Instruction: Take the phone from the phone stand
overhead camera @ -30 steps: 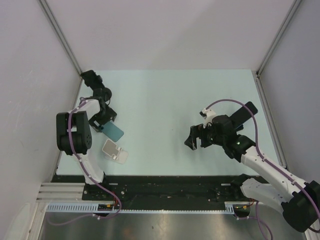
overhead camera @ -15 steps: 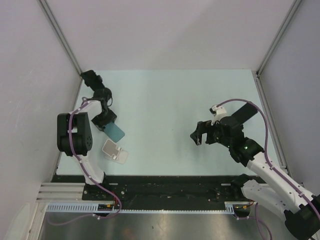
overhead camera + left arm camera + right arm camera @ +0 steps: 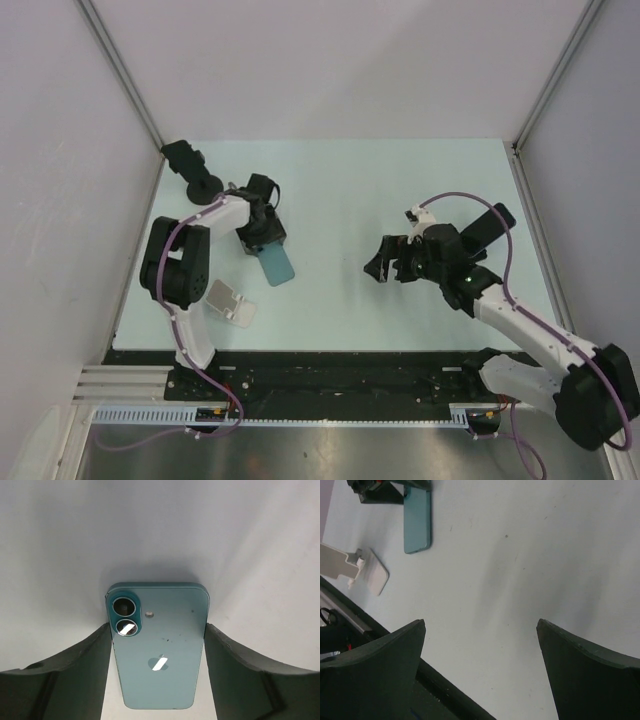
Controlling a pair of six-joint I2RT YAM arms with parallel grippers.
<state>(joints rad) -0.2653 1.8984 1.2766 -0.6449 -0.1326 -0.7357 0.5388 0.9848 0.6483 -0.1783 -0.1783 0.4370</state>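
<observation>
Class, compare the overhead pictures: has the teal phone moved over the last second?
Yes. The phone has shifted to the right, away from the white stand, which has stayed put.

Phone stand (image 3: 367,572) partly beyond right-wrist view's left edge

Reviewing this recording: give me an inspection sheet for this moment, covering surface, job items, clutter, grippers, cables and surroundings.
Surface: pale blue table, no spills seen.
Job's things: teal phone is off the white phone stand, which sits apart near the front left edge.
Clutter: black mount in the far left corner.
Grippers: left gripper shut on the phone, fingers on both long edges; right gripper open, holding nothing.
Cables: purple cable along each arm, no snag seen.
Surroundings: plain pale walls, metal frame posts.
</observation>
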